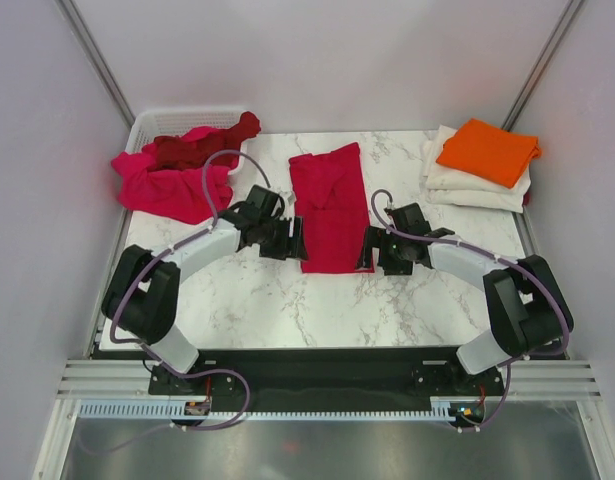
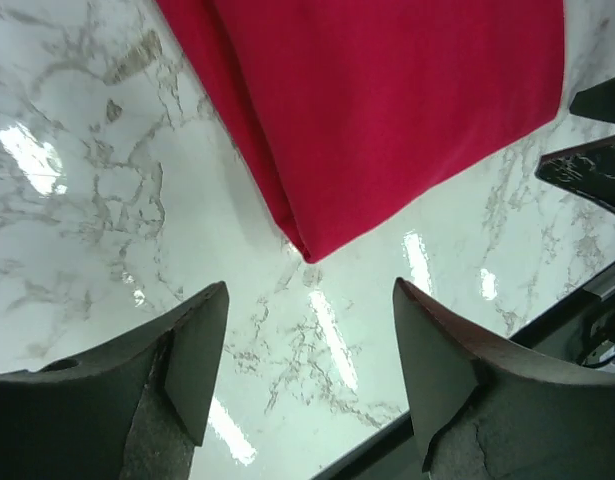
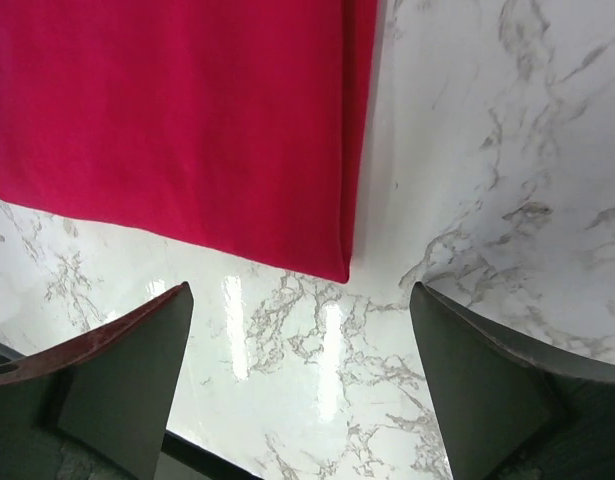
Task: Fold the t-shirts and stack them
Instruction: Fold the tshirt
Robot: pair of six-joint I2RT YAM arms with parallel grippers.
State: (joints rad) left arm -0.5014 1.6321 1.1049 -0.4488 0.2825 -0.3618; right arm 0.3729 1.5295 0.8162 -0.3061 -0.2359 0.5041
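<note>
Crimson shirt (image 1: 329, 205) lies folded lengthwise at the middle of the counter (image 1: 257, 300). Left gripper (image 1: 292, 241) and right gripper (image 1: 370, 250) flank its near hem, jaws apart, empty. Recommended: each pinches its corner through all layers, then both lift evenly.

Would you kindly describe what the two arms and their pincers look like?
The left arm and right arm have white link shells, black joints and a thin purplish cable looping along each. The left pincer and right pincer are black, with broad, wedge-shaped dark grey fingers.
</note>
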